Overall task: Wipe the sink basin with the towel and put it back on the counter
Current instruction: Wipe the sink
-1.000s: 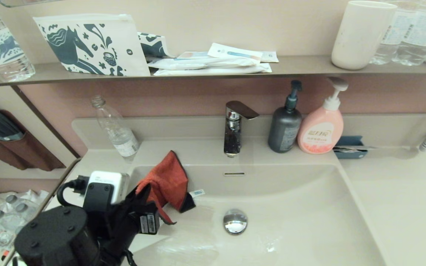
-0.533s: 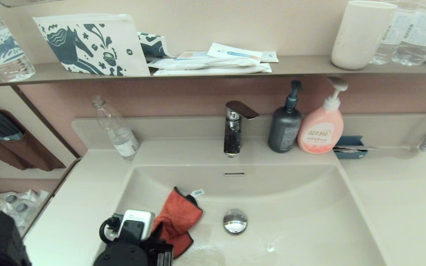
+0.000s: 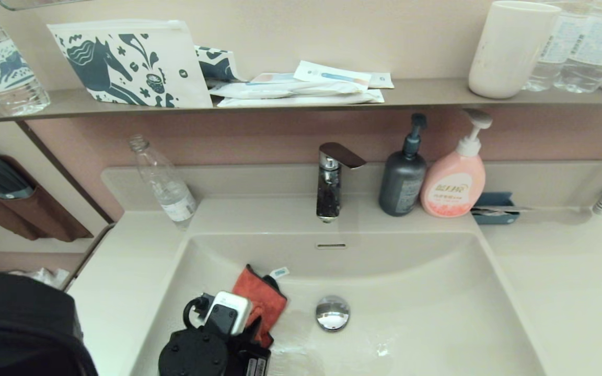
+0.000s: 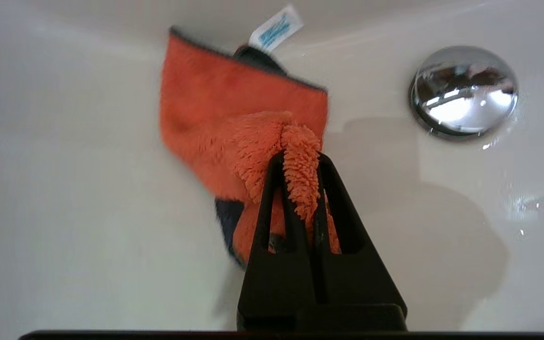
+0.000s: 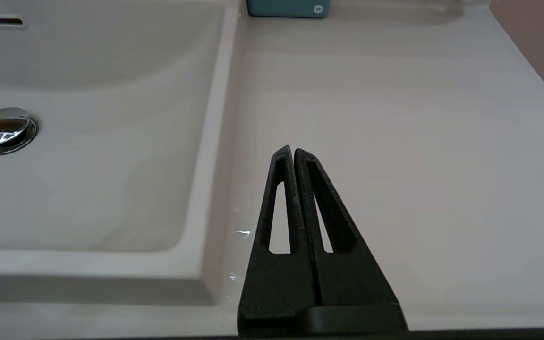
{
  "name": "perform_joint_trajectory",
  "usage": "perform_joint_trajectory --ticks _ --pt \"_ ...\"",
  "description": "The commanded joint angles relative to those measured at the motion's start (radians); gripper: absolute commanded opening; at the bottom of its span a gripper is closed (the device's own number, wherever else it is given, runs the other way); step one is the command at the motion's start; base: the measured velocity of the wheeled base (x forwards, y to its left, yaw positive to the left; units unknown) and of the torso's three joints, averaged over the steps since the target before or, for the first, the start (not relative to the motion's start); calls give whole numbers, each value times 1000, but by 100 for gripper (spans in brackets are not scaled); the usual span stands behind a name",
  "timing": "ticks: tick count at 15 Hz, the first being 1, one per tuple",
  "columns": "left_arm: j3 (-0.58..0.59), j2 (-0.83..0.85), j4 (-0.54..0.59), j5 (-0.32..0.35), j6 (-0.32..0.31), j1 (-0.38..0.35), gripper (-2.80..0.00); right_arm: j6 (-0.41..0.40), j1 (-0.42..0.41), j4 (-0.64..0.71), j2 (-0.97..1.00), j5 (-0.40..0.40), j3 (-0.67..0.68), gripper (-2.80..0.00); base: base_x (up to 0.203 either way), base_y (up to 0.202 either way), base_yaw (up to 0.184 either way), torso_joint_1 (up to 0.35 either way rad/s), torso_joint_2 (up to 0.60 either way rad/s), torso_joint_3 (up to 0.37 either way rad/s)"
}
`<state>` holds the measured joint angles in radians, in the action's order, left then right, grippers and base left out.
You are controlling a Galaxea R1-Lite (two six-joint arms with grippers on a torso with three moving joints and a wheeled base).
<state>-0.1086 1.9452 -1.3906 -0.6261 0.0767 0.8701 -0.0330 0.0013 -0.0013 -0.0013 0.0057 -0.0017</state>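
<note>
Down in the sink basin (image 3: 437,292), the left pincer (image 4: 300,158) pinches the towel (image 4: 234,123) beside the drain stopper (image 4: 463,89).

Counter (image 3: 567,282) with soap bottles (image 3: 452,183)

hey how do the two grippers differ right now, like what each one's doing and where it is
The left gripper is shut on the towel; the right gripper is shut with nothing between its fingers.
The left gripper is down inside the sink basin, left of the drain stopper, with the towel against the basin floor; the right gripper hangs idle over the counter, right of the basin.
Both have the same black, triangular, cut-out fingers.
</note>
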Motion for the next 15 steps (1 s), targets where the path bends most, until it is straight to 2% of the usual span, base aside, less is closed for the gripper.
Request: perform_joint_trajectory --ticks 1,7,11,15 --pt "-64 22 -8 58 -32 -74 -280 1 0 0 1 0 0 -280 0 0 0 0 0 0" --pt "-97 37 -28 329 -114 -273 -280 -1 0 0 1 0 0 -280 0 0 0 0 0 0" --pt "-90 74 -39 373 -124 -331 -280 0 0 0 1 0 0 -280 0 0 0 0 0 0" --pt "-90 125 -39 380 -122 -359 -280 -1 0 0 1 0 0 -280 0 0 0 0 0 0"
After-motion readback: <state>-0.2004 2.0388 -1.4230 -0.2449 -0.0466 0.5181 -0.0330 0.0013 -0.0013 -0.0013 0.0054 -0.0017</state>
